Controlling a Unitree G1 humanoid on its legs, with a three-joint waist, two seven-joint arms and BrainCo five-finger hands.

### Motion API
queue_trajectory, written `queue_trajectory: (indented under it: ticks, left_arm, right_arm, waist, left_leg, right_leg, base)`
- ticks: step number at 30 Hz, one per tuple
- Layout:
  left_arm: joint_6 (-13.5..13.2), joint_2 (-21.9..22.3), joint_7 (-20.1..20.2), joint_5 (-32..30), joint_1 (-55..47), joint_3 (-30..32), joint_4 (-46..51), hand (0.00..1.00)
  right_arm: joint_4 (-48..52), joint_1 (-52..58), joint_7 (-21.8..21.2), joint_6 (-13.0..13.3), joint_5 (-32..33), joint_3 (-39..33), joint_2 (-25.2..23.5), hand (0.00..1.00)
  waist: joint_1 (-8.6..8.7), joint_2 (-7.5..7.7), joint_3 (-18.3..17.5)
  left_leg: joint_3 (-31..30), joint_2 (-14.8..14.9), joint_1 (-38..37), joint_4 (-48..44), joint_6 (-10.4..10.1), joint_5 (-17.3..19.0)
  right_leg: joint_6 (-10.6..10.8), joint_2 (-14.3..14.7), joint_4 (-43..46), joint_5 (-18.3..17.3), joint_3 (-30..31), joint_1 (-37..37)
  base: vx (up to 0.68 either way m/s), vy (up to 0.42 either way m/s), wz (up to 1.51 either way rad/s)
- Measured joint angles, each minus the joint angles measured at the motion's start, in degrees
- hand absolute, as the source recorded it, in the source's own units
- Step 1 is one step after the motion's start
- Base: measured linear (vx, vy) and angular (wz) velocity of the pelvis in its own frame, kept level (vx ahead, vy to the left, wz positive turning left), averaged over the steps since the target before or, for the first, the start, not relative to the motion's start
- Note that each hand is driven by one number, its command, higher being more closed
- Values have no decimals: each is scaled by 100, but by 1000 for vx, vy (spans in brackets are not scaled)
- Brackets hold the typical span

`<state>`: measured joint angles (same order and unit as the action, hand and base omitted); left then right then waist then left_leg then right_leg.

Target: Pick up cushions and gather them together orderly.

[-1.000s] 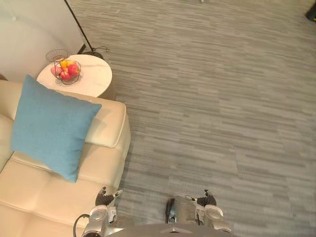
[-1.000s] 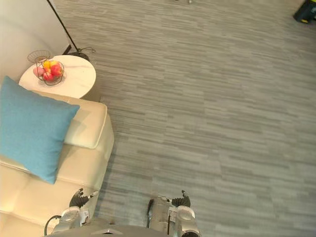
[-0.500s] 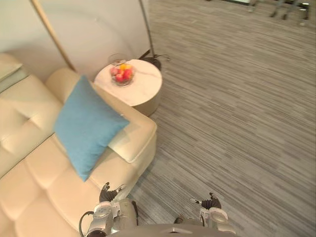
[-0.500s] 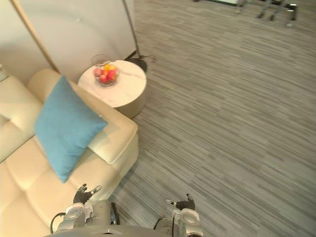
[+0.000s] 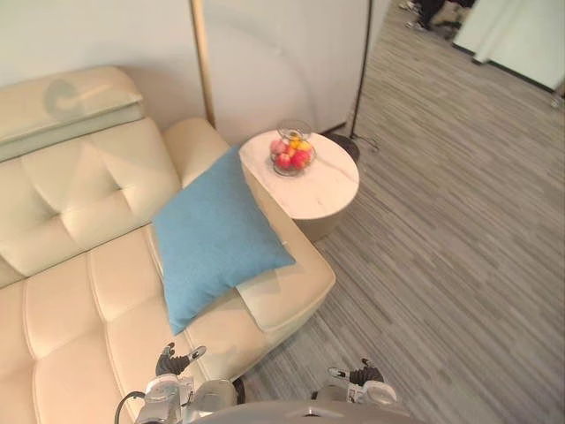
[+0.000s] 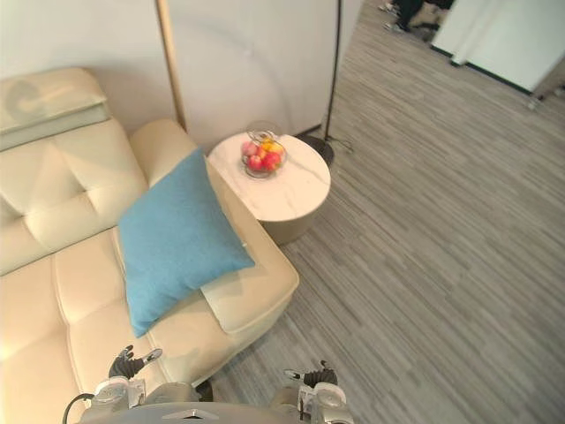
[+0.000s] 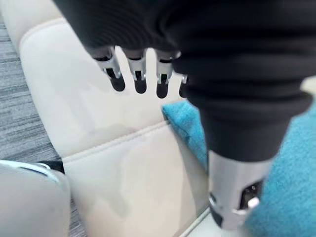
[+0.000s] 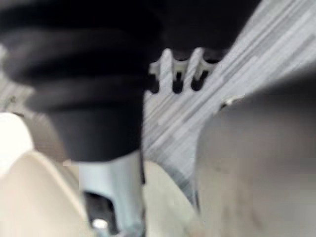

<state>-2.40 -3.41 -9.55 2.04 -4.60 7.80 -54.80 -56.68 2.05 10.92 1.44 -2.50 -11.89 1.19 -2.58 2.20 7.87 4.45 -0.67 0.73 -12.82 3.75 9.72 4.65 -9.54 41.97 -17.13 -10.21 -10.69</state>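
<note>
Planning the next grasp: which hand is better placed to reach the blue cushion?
Probably left. The left hand hangs open over the sofa seat near the blue cushion; the right hand is over the floor, farther away.

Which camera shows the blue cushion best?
The left eye view: the whole blue cushion shows, propped against the sofa armrest. The right eye view shows it much the same; the left wrist view catches part of it.

bright even light; soft shadow beside the cushion
</note>
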Motion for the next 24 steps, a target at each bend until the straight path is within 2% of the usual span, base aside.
queue_trajectory:
  ticks: [2,3,4,5,8,10,13,14,19,24]
  left_arm:
    - [-1,39,-3,-3,58,46,4,0]
    - [-1,58,-3,-1,57,82,5,0]
    - [-4,81,-6,-3,58,126,13,0]
    - [-1,107,-5,-11,57,185,-10,0]
    - [-11,428,-9,-24,17,378,6,0]
    - [-10,517,-15,-44,-4,499,4,0]
    - [-10,515,-18,-44,-7,577,2,0]
    - [-10,491,-25,-41,-19,582,-12,0]
    - [-6,381,-83,14,-16,579,-90,0]
    - [-5,171,-234,20,-85,578,93,0]
  right_arm:
    - [9,-1,-34,11,24,-7,-11,0]
    - [25,-1,-36,11,38,-9,-18,0]
    - [141,53,-37,-1,45,-7,-40,0]
    - [179,128,-46,6,58,-54,-73,0]
    - [190,127,-36,-12,57,-241,55,0]
    - [179,138,-37,-23,52,-236,92,0]
    - [180,175,-34,-27,52,-239,44,0]
    - [180,203,-32,-26,52,-243,29,0]
    - [357,217,6,-20,53,-249,-62,0]
    - [1880,378,137,69,44,-283,70,0]
  waist:
    - [9,-3,2]
    - [11,-3,2]
    - [30,18,-7]
    - [27,47,-38]
    - [-30,-270,-139]
    - [-32,-334,-173]
    - [-67,-327,-204]
    - [-61,-222,-266]
    - [-62,-137,-342]
    - [-31,-63,-384]
  left_leg:
    - [-346,48,15,-24,-127,56]
    - [-451,60,8,-37,-173,76]
    - [-727,60,73,-225,-390,185]
    - [-847,62,107,-402,-510,297]
    - [-899,400,99,-134,-687,224]
    - [-899,536,-17,293,-827,24]
    - [-916,629,-306,650,-866,-115]
    - [-922,629,-322,754,-856,-170]
    - [-932,524,-361,821,-793,-259]
    - [-1027,321,-292,896,-678,-384]
  right_leg:
    - [-36,368,-929,25,576,-144]
    - [-57,454,-1212,81,772,-137]
    - [-42,598,-2115,525,1289,-68]
    - [-114,634,-2151,969,1172,51]
    - [-238,767,-2417,962,689,146]
    - [-315,860,-2675,1018,489,334]
    - [-370,955,-2974,1060,369,644]
    - [-366,962,-3135,1110,326,706]
    - [-303,899,-3754,1425,330,1045]
    - [-195,752,-4041,1674,329,1098]
  base:
    - [94,-145,88]
    - [131,-194,106]
    - [191,-267,107]
    - [213,-278,98]
    - [279,-273,58]
    - [191,-159,42]
    - [124,-70,20]
    - [108,-4,16]
    - [38,68,7]
    - [-67,59,7]
